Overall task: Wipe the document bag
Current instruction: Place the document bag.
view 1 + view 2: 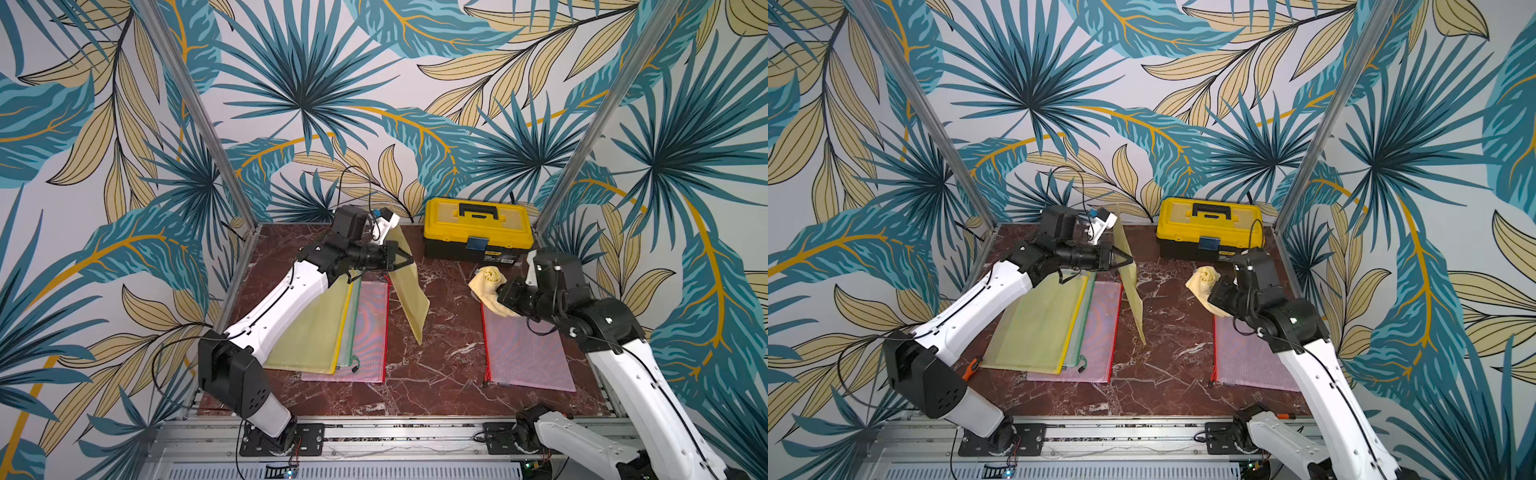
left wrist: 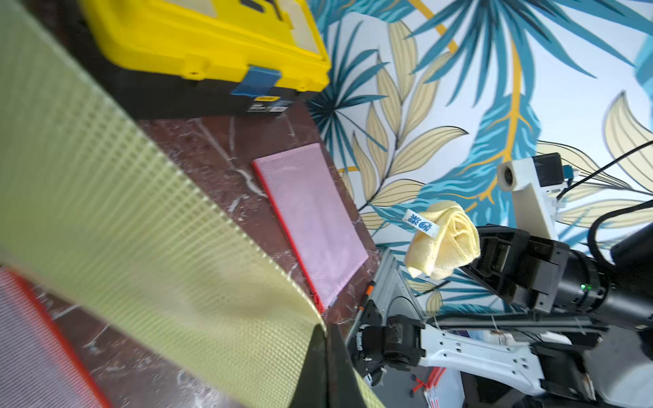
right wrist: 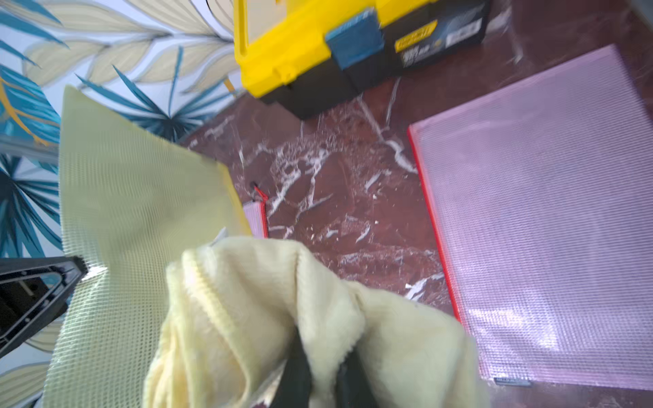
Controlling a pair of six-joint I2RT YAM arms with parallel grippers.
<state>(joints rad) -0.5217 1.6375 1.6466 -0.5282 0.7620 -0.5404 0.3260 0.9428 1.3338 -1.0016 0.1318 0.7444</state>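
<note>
the left gripper point(image 1: 409, 261) has its jaws clamped on the upper edge of a yellow mesh document bag point(image 1: 411, 299), which hangs on edge in the air just in front of the yellow toolbox point(image 1: 478, 226), off its left end. the bag slopes down and away from the toolbox toward the front of the marble tabletop point(image 1: 436, 374). its lowest corner comes down to the marble, though whether it touches cannot be told. in the left wrist view the same bag point(image 2: 148, 219) fills much of the frame as a blurred grid, with one dark finger point(image 2: 323, 356) pressed against it.

the right gripper point(image 1: 500, 291) is closed tight on a bunched pale yellow cloth point(image 1: 488, 280), raised off the table just in front of the toolbox's right half. the cloth is apart from the hanging bag, with bare marble between them. in the left wrist view a white tag point(image 2: 422, 224) with blue print sticks out of the cloth point(image 2: 448, 243). in the right wrist view the cloth point(image 3: 254, 303) wraps over the dark fingers point(image 3: 300, 371).

a pink mesh document bag point(image 1: 528, 357) with a red zip edge lies flat in front of the toolbox's right end, under the right arm. farther from the toolbox, off its left front, a stack of flat bags point(image 1: 332, 332) lies fanned: yellow on top, a green edge below, pink at the bottom.
</note>
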